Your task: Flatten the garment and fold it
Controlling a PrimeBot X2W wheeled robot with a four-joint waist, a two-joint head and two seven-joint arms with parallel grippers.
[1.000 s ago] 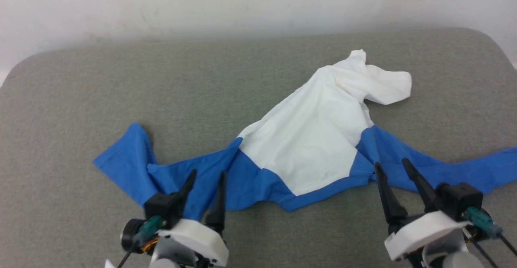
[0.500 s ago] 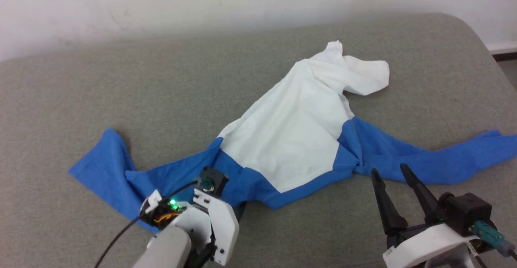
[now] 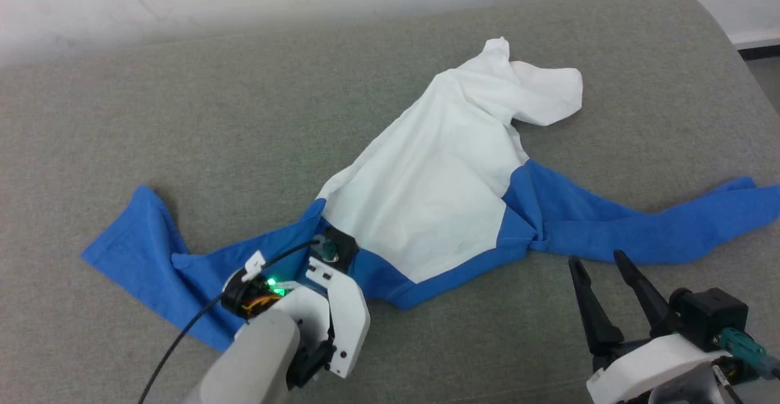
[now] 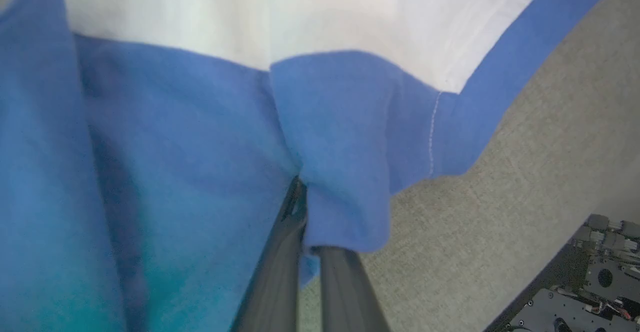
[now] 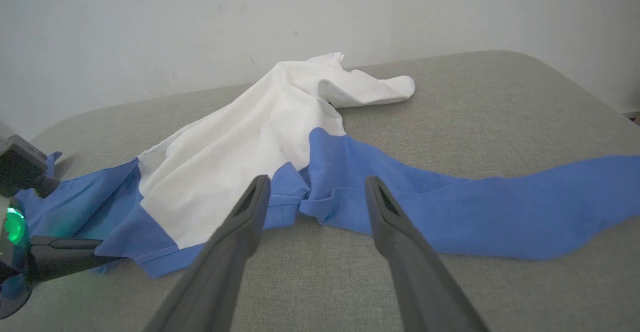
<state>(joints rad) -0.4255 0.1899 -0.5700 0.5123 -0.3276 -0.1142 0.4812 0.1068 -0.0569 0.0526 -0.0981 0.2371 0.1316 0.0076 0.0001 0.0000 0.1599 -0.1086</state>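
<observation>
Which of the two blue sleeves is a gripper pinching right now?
The left sleeve: the left gripper is shut on a fold of it. The right sleeve lies free ahead of the open right gripper.

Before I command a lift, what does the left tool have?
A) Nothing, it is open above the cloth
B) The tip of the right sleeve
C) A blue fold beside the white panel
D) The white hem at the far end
C: the left wrist view shows the left tool shut on a blue fold of the garment.
</observation>
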